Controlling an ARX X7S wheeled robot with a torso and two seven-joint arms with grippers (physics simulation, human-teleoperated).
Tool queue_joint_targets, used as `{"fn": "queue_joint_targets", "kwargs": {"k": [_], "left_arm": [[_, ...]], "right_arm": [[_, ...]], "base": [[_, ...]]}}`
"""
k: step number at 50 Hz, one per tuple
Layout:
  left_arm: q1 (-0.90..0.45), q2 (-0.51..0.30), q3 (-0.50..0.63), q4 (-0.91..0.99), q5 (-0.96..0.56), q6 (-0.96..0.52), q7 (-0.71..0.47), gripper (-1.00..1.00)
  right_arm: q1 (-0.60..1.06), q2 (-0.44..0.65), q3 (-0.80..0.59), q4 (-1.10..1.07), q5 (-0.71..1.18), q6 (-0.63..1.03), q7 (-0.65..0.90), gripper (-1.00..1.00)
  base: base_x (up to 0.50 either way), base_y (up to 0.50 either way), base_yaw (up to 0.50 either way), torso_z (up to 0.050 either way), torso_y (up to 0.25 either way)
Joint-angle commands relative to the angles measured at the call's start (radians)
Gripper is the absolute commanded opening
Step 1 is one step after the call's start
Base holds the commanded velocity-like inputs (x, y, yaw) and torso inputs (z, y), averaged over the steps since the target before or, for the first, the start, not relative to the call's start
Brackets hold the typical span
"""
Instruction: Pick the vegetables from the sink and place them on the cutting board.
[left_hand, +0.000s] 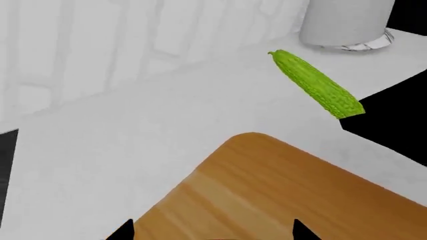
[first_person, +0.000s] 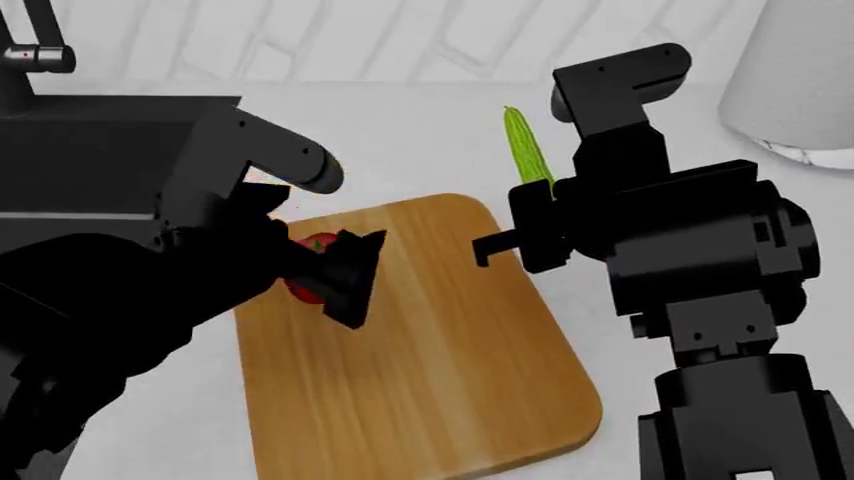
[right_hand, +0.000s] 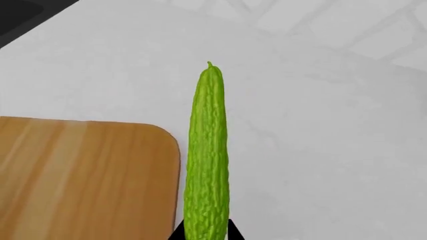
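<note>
The wooden cutting board (first_person: 427, 370) lies on the white counter in front of me. The red tomato (first_person: 304, 288) rests on its left part, half hidden by my left gripper (first_person: 334, 275). In the left wrist view that gripper (left_hand: 212, 232) has its tips wide apart over the board (left_hand: 280, 190), so it is open. My right gripper (first_person: 534, 195) is shut on the yellow-green cucumber (first_person: 526, 150), which points away over the counter just past the board's far right corner. The cucumber also shows in the right wrist view (right_hand: 207, 160) and the left wrist view (left_hand: 317, 85). The black sink (first_person: 107, 140) is at the far left.
A dark faucet (first_person: 27, 50) stands at the sink's back left. A pale grey cylinder (first_person: 801, 70) stands at the back right of the counter. A white tiled wall (first_person: 400, 40) runs behind it. My right arm (first_person: 694, 260) rises beside the board's right edge.
</note>
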Motion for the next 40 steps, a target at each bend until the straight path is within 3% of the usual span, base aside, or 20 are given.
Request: {"fn": "queue_joint_targets", "kwargs": {"k": [1,10,21,31,40], "left_arm": [[-0.037,0.000,-0.069,0.048,-0.031,-0.009,-0.045,1.00],[0.002,0.003,-0.174,0.051,-0.053,0.078,-0.093,1.00],[0.037,-0.008,-0.233,0.039,-0.072,0.119,-0.119,1.00],[0.040,-0.010,-0.245,0.063,-0.093,0.099,-0.136,1.00],[0.044,-0.016,-0.254,0.050,-0.098,0.119,-0.137,1.00]], "right_arm": [[0.008,-0.007,-0.047,0.011,-0.011,0.030,-0.033,-1.00],[0.109,-0.067,-0.099,0.213,-0.022,0.047,-0.073,-1.00],[0.245,-0.158,-0.157,0.555,-0.035,-0.072,-0.158,-1.00],[0.259,-0.179,-0.173,0.565,-0.032,-0.033,-0.204,-1.00],[0.250,-0.191,-0.289,0.565,0.073,-0.023,-0.219,-1.00]], "base": [[0.00,0.00,0.00,0.000,0.000],[0.00,0.00,0.00,0.000,0.000],[0.00,0.00,0.00,0.000,0.000],[0.00,0.00,0.00,0.000,0.001],[0.00,0.00,0.00,0.000,0.000]]}}
